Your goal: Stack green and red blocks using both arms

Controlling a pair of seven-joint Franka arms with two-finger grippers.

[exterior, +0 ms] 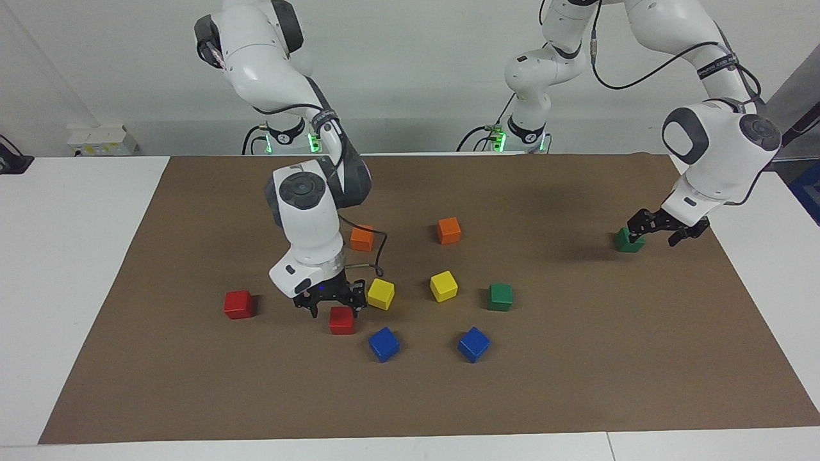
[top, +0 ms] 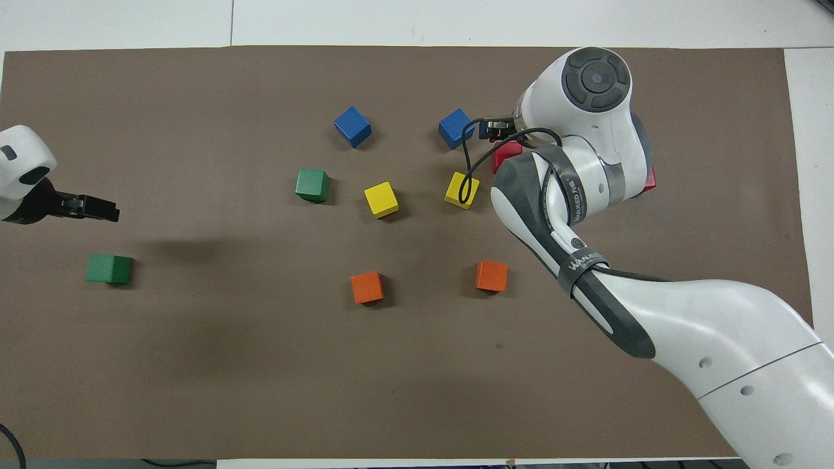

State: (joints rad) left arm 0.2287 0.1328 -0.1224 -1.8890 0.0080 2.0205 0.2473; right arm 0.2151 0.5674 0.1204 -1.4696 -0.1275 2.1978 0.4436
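One green block (exterior: 628, 240) (top: 109, 268) rests on the mat at the left arm's end of the table. My left gripper (exterior: 653, 237) (top: 107, 210) hangs open just above and beside it, holding nothing. The other green block (exterior: 500, 296) (top: 312, 184) sits beside a yellow cube. My right gripper (exterior: 334, 306) (top: 498, 130) is open and over a red block (exterior: 341, 320) (top: 505, 155), fingertips spread well above its top. A second red block (exterior: 238, 304) (top: 648, 179) lies toward the right arm's end, mostly hidden under the arm in the overhead view.
On the brown mat (exterior: 576, 371) lie two orange cubes (exterior: 362, 238) (exterior: 448, 230), two yellow cubes (exterior: 381, 293) (exterior: 443, 285) and two blue cubes (exterior: 384, 344) (exterior: 473, 344). One yellow cube and one blue cube sit close to the red block under my right gripper.
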